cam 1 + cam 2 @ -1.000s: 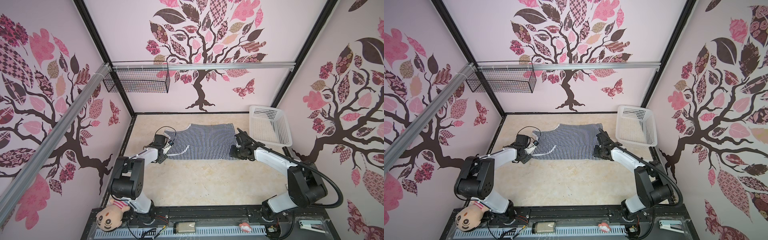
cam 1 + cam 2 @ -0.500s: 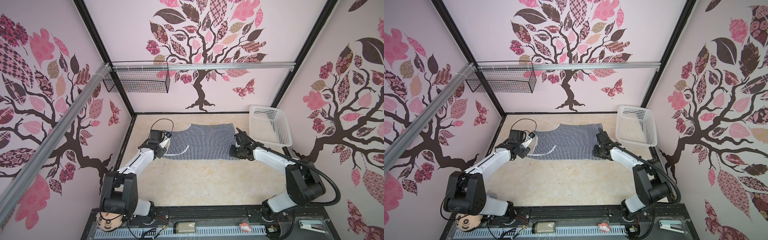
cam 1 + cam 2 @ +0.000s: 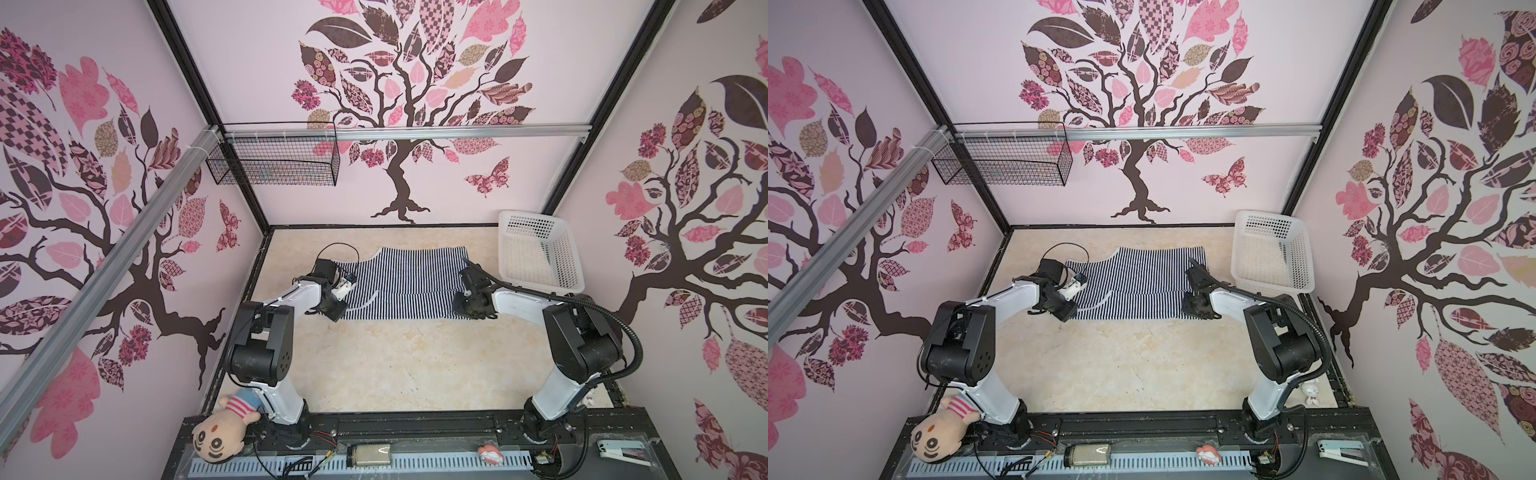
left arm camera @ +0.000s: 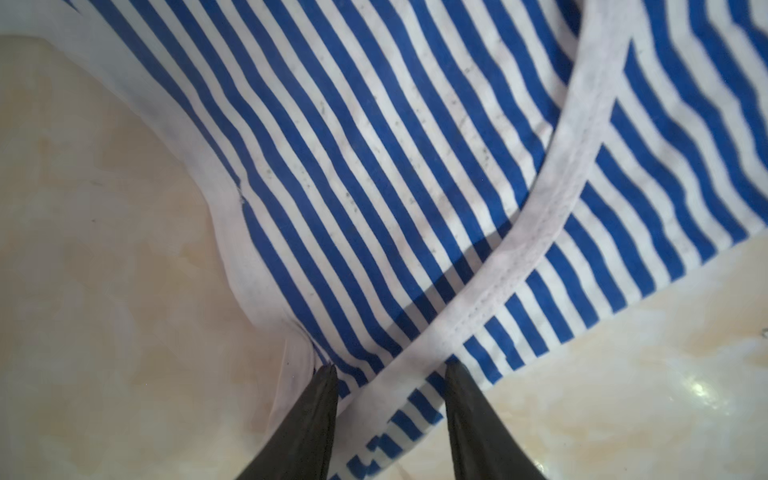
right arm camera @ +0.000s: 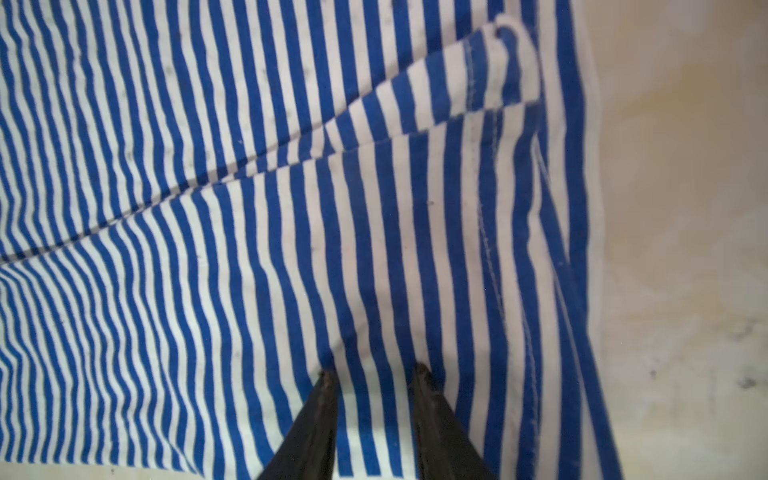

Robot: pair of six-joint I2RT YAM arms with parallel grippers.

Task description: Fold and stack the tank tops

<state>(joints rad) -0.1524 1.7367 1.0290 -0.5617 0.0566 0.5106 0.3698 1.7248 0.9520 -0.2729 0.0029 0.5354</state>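
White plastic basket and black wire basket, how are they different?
The white plastic basket stands on the beige table, at its far right corner; the black wire basket hangs high from the silver rail, back left. The white basket's walls are plastic dotted with small holes; the black basket is a thin open wire grid. Both are box-shaped with open tops.

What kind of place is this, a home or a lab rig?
Most likely a lab robot booth, not a home: left arm and right arm on a black base rail, tree-sticker wall panels in a black frame, a striped tank top laid out on the table beside a white basket.
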